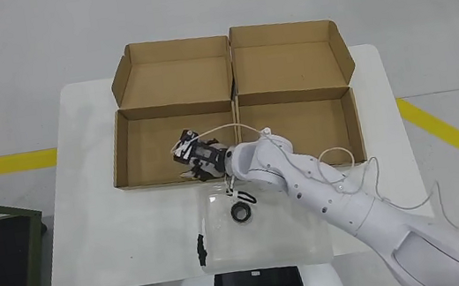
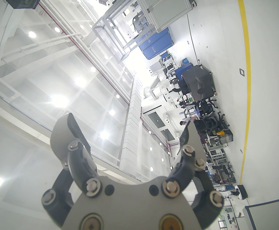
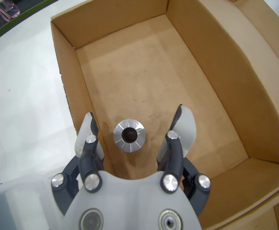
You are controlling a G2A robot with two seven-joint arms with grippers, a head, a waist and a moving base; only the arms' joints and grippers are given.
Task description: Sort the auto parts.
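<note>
Right gripper (image 3: 135,111), fingers wide, hangs over the metal ring (image 3: 129,137) in the ten o'clock box (image 3: 65,71); a finger could snag its wall; left gripper (image 2: 129,119) fingers wide too

- The left box (image 1: 146,151) and the right box (image 1: 316,125) sit side by side on the tabletop (image 1: 108,224).
- The metal part (image 3: 129,135) lies in the left box.
- The tray (image 1: 298,240), holding a ring (image 1: 242,212), lies before them.

No lettering can be read; pale marks on the blue cabinets (image 2: 157,43) are illegible.
</note>
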